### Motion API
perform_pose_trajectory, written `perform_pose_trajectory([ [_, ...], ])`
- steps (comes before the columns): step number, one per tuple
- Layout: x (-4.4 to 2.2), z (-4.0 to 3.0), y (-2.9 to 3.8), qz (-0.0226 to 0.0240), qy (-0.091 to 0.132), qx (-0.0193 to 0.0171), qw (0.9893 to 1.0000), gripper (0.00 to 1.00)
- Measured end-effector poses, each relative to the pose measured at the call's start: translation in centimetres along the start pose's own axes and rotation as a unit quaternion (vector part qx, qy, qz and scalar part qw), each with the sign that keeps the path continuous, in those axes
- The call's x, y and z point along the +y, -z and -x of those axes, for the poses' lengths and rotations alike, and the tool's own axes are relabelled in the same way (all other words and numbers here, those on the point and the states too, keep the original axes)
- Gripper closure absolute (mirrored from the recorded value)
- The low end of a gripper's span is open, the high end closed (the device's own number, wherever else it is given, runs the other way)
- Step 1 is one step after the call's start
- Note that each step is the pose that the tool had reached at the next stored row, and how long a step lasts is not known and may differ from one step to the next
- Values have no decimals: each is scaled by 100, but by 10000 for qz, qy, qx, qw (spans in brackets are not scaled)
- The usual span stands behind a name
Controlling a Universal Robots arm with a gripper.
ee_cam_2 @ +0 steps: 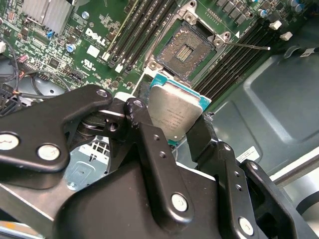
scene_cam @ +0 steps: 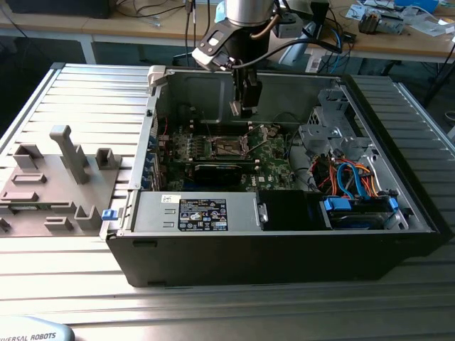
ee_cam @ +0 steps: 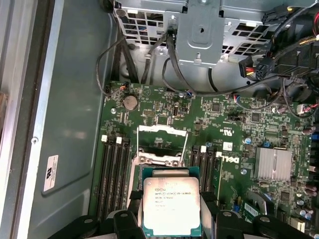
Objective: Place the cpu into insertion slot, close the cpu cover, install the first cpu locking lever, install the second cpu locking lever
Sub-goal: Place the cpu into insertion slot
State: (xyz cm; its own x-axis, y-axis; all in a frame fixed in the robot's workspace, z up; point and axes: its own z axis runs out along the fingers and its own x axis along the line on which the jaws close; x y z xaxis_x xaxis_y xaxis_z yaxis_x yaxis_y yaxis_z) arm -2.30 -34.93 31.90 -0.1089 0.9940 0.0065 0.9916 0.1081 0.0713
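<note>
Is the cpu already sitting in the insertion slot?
No, the gripper holds the cpu clear of the empty insertion slot.

Silver arm with a black claw, its links fastened by silver screws.

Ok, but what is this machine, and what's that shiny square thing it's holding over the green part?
It is a robot arm working over an open computer case that lies on a ribbed metal table. The exterior view looks at it all from outside. Both wrist views come from cameras riding on the arm, looking into the case. The arm ends in a gripper, like a hand with two black fingers. It is squeezing the cpu, the shiny square chip, by its edges. Below is the green motherboard with the empty socket where the chip belongs; the chip is above it, not in it yet. On the exterior view's left sits a grey tray of holders.
</note>
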Motion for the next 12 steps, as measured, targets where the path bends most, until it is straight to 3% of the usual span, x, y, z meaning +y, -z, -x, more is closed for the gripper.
perform_pose_trajectory([
  [12,-1,0,-8,1,-86,-6,10000,46],
])
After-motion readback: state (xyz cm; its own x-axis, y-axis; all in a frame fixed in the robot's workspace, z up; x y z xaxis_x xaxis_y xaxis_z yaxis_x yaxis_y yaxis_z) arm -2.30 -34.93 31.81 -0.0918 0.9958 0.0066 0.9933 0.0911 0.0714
